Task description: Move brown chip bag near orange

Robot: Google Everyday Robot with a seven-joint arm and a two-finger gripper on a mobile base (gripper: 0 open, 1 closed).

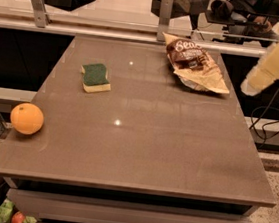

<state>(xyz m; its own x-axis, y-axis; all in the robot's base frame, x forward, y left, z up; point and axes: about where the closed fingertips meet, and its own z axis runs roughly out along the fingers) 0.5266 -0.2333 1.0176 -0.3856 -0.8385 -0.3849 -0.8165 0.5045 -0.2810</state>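
The brown chip bag (195, 62) lies flat in the upper right of the tabletop (139, 154), its long axis running from upper left to lower right. Its tan lower end points toward the gripper (250, 86), which hangs just right of the bag, off the tabletop's edge; you cannot tell whether it is apart or together. The orange (27, 118) sits at the left edge, well apart from the bag, so your carry likely runs diagonally, below the sponge (95, 77).
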